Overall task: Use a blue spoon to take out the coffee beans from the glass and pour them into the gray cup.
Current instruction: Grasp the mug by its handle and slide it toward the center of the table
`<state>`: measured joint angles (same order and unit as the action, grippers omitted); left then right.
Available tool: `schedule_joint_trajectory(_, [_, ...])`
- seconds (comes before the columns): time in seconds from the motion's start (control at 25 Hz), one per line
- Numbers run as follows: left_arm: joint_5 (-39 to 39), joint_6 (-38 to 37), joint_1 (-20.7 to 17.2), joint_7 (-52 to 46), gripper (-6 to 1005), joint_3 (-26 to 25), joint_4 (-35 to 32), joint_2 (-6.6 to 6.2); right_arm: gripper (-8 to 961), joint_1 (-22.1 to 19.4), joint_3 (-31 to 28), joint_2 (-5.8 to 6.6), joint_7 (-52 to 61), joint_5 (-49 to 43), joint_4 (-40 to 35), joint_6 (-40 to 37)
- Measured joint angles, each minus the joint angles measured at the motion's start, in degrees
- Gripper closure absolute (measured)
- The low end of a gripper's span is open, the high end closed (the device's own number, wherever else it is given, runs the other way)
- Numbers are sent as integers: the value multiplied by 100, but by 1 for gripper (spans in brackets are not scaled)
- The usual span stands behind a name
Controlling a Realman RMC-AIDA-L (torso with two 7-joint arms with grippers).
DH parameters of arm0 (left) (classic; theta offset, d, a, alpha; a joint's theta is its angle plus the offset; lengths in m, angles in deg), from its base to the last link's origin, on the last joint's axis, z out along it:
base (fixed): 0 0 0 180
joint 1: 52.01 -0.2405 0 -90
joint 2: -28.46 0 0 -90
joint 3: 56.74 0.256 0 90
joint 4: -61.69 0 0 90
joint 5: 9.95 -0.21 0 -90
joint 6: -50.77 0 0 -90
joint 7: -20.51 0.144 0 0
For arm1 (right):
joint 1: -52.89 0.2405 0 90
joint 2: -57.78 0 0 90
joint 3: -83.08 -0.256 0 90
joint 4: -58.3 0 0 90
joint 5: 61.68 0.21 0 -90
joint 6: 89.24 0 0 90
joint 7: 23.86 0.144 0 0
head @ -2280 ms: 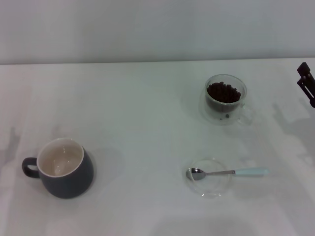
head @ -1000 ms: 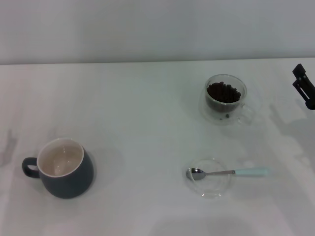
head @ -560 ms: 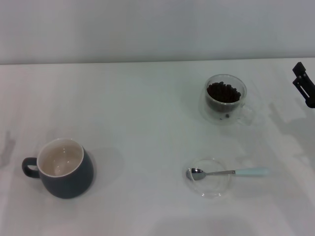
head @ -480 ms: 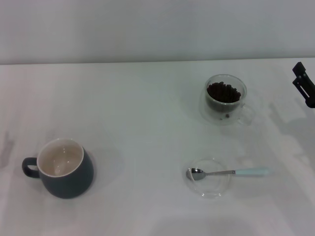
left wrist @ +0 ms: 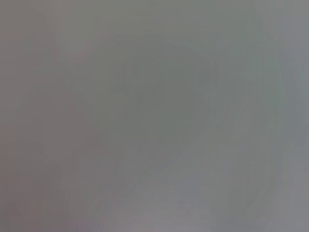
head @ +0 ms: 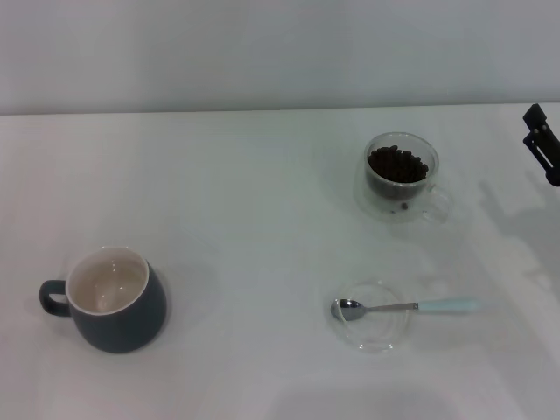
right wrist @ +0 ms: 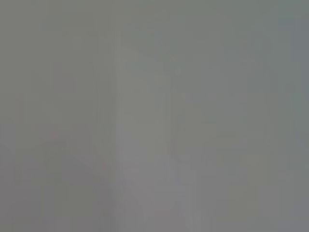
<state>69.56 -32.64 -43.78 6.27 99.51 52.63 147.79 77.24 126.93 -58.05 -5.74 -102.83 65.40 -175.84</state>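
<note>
Right hand (head: pixel 542 144) at edge, grip unclear; 1 blue spoon (head: pixel 404 307), 1 glass (head: pixel 401 177), 1 gray cup (head: pixel 109 298).

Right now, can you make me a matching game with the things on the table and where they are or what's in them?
Things:
1. blue spoon
2. glass
3. gray cup
4. right gripper

States:
A. holds the coffee beans
B. empty, cream-white inside
C. bowl resting on the clear saucer
D. at the far right edge of the head view, touching nothing

Pairs: 1-C, 2-A, 3-B, 4-D
</note>
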Motion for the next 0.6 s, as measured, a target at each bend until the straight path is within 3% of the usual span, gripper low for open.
schedule_joint_trajectory(0.36, [-944,-217,-500,-343,140,2,438,-24,108,5,9,4,-4,-3,-132,-2])
schedule_joint_trajectory(0.6, [-1800,-92,-371,-237,142,1,764,-24,108,8,42,1,-3,-7,-179,-9])
